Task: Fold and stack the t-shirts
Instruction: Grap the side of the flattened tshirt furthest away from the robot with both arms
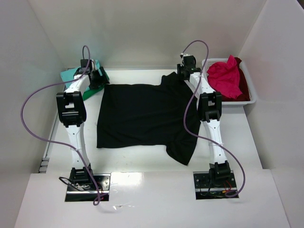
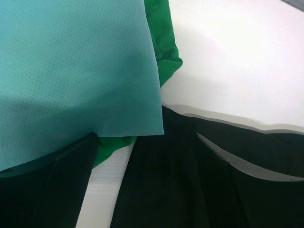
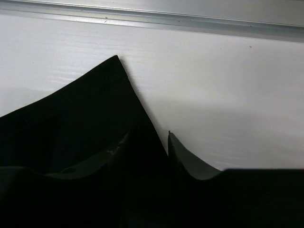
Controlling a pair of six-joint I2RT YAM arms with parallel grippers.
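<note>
A black t-shirt (image 1: 142,114) lies spread flat in the middle of the white table (image 1: 142,164). Its body forms a broad, mostly smooth rectangle. One sleeve juts out at the near right, towards the right arm's base. The other part at the far right bunches up a little near the back wall.

The left gripper (image 2: 147,142) reaches to the shirt's far left corner. In the left wrist view its fingers stand well apart, with the black cloth lying between them. A strip of bare table shows beside the left finger, so the claw is spread and not pinching anything.

The right gripper (image 3: 148,135) sits at the far right corner of the shirt. Its two fingers are drawn close together with black cloth filling the narrow gap, so it is clamped on the fabric. Just beyond the fingertips the cloth rises into a sharp peak.

At the far left of the table a teal t-shirt (image 2: 71,71) rests on top of a green t-shirt (image 2: 164,42), just beside the black one.

At the far right a white basket (image 1: 251,97) holds a crumpled pink-red t-shirt (image 1: 223,77). A dark red t-shirt (image 1: 243,85) lies under and beside it.
</note>
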